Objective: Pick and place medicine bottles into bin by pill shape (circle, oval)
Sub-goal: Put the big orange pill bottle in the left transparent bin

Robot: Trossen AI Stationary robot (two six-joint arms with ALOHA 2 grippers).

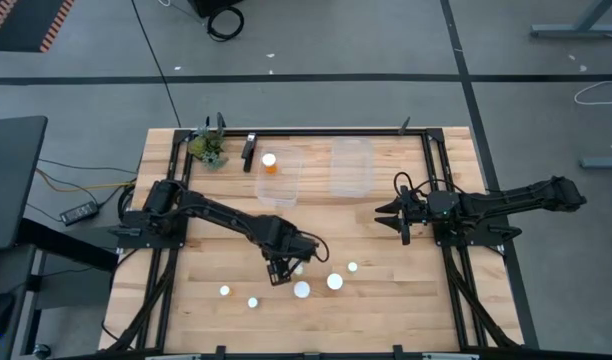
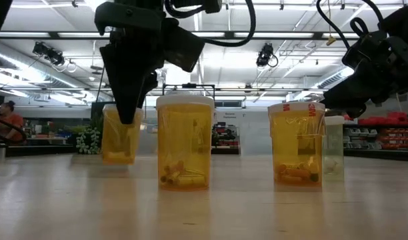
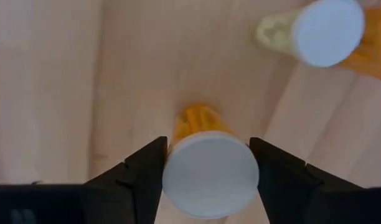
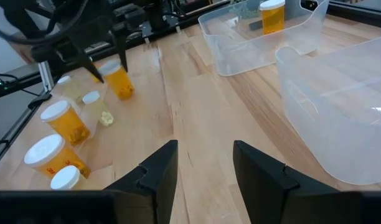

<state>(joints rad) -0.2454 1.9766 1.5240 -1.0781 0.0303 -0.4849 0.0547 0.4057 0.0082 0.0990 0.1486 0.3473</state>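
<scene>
My left gripper (image 1: 279, 270) stands at the table's middle, pointing down, shut on an orange bottle with a white cap (image 3: 209, 177). The bottle also shows in the low view (image 2: 119, 139) and the right wrist view (image 4: 121, 84). Several more white-capped bottles stand on their bases near the front: two larger orange ones (image 1: 301, 290) (image 1: 334, 282) and smaller pale ones (image 1: 353, 266) (image 1: 224, 291) (image 1: 253, 301). One orange bottle (image 1: 269, 163) stands in the left clear bin (image 1: 286, 190). My right gripper (image 1: 399, 215) waits open and empty at the right. My left gripper pinches the bottle's white cap (image 3: 178, 186) between its two fingers, one on each side of the cap's rim. The fingers (image 3: 144, 177) come from above, pointing down. The bottle hangs about upright below them; I cannot tell whether its base is clear of the table.
A second clear bin (image 1: 351, 165) stands right of the first at the far side. A small plant (image 1: 208, 147) and a dark object (image 1: 249, 150) sit at the far left. A pale bottle (image 3: 324, 31) stands close beside the held one.
</scene>
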